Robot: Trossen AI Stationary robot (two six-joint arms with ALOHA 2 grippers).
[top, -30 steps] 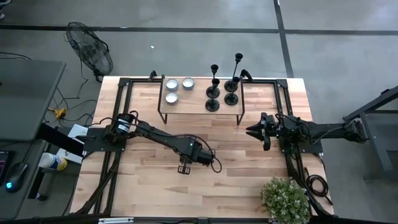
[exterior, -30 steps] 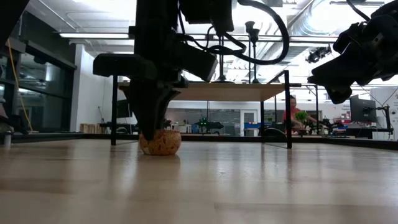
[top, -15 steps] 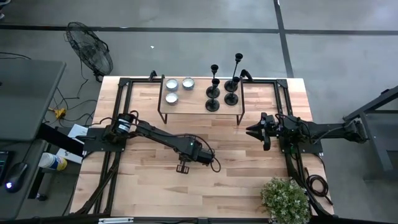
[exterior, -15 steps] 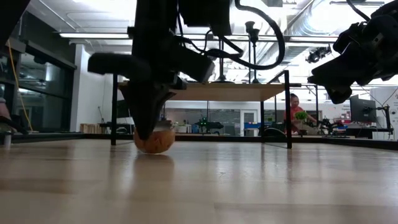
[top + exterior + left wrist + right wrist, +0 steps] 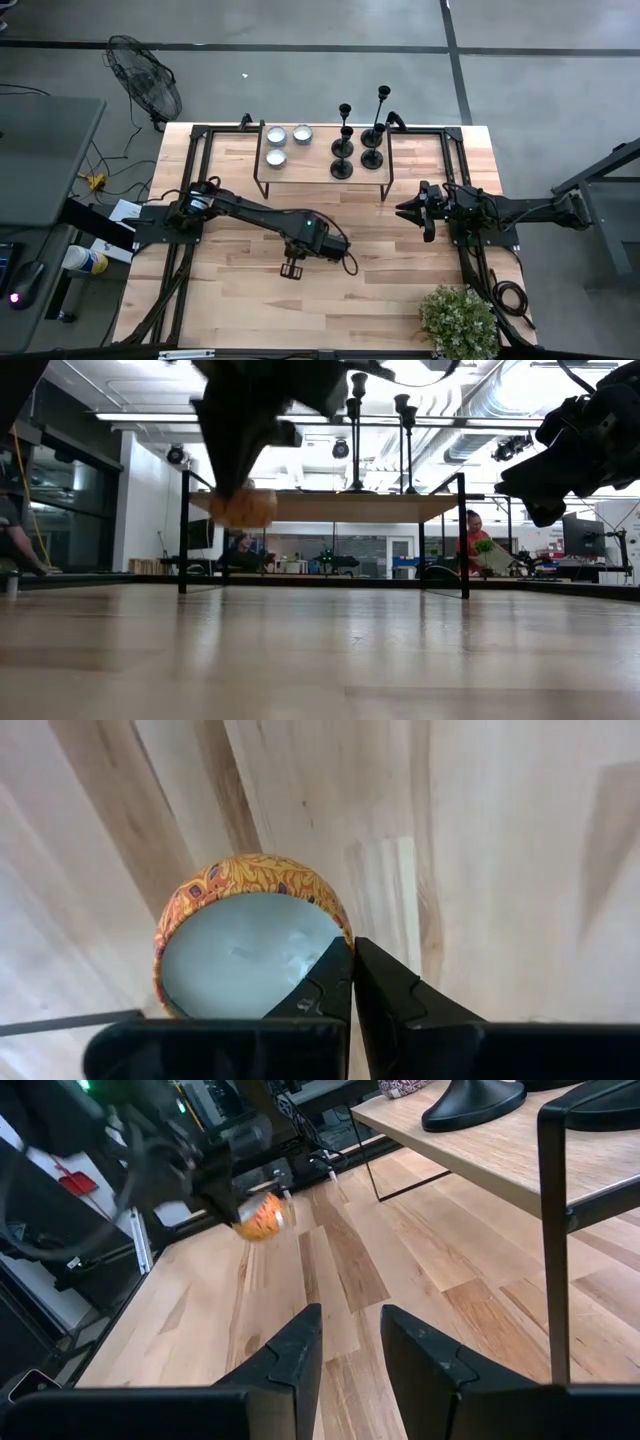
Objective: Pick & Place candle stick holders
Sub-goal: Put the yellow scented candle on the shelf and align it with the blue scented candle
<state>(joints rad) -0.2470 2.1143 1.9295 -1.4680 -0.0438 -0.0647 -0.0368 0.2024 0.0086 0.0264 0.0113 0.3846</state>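
The left gripper [image 5: 292, 269], fingers pinched shut on the rim of an orange patterned candle tin [image 5: 245, 938], is now lifting it clear of the table [image 5: 400, 300], where it sat a second ago. The candle stick holders [image 5: 357, 140] are standing untouched on the raised shelf [image 5: 315, 165] near the table's far edge. The right gripper [image 5: 412, 210] is waiting half-open near the right edge.

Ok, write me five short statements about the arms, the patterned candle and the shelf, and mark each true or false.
1. The left gripper holds the patterned candle by its rim. True.
2. The candle rests on the table. False: it hangs lifted above it.
3. The candle stick holders stand on the shelf. True.
4. The right gripper grips a holder. False: its jaws are open and empty.
5. Three silver tins sit on the shelf. True.
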